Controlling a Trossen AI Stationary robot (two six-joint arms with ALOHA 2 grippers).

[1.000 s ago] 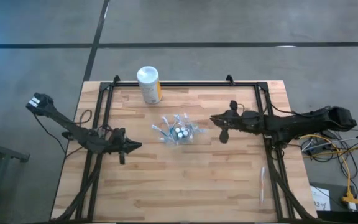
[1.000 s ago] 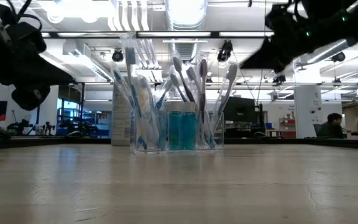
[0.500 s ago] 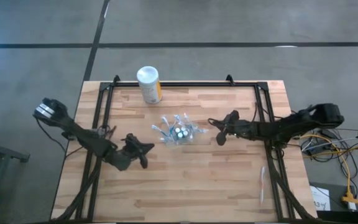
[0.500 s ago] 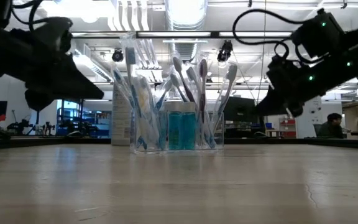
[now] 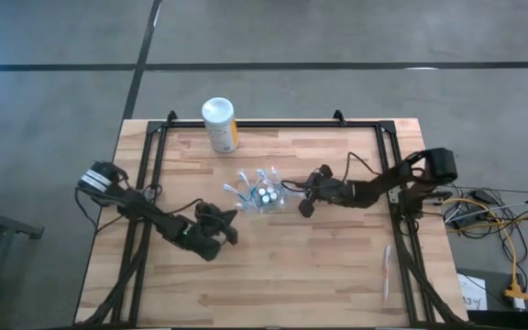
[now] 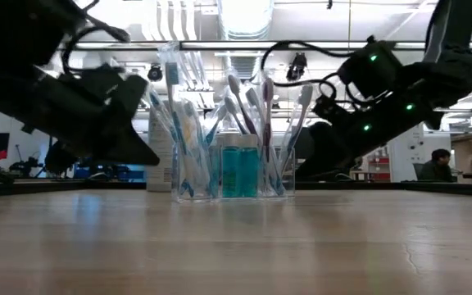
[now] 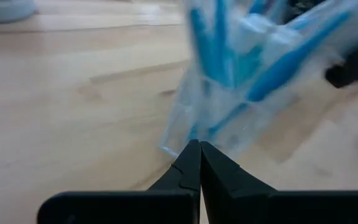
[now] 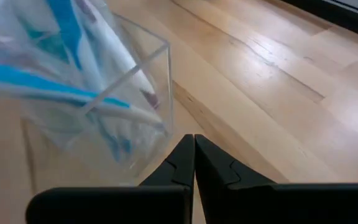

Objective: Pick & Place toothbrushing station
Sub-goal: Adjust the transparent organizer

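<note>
The toothbrushing station (image 5: 262,195) stands mid-table: a clear plastic cup (image 6: 234,168) holding upright white and light-blue toothbrushes and teal tubes with white caps. My left gripper (image 5: 234,217) is shut, low over the table at the station's near-left side. In the left wrist view its tip (image 7: 199,144) points at the cup's lower corner (image 7: 179,140). My right gripper (image 5: 289,191) is shut at the station's right side. Its tip (image 8: 193,138) lies close by the cup's clear wall (image 8: 157,93). My left gripper's shut fingertips come slanting down from the near left, right at the cup's bottom corner (image 7: 173,146); whether they touch it I cannot tell. My right gripper's shut fingertips come slanting down from the right, beside the cup's lower corner (image 8: 166,127); whether they touch it I cannot tell.
A white canister with a yellow label (image 5: 219,124) stands at the table's far edge, behind the station. A thin white stick-like thing (image 5: 388,270) lies near the right edge. Black frame rails (image 5: 149,174) run along the table's left, right and far sides.
Both arms have come down and closed in on the station. My left gripper has gone toward the table's right and a little toward the near edge. My right gripper has sunk and gone toward the left. The station has stayed in place.
</note>
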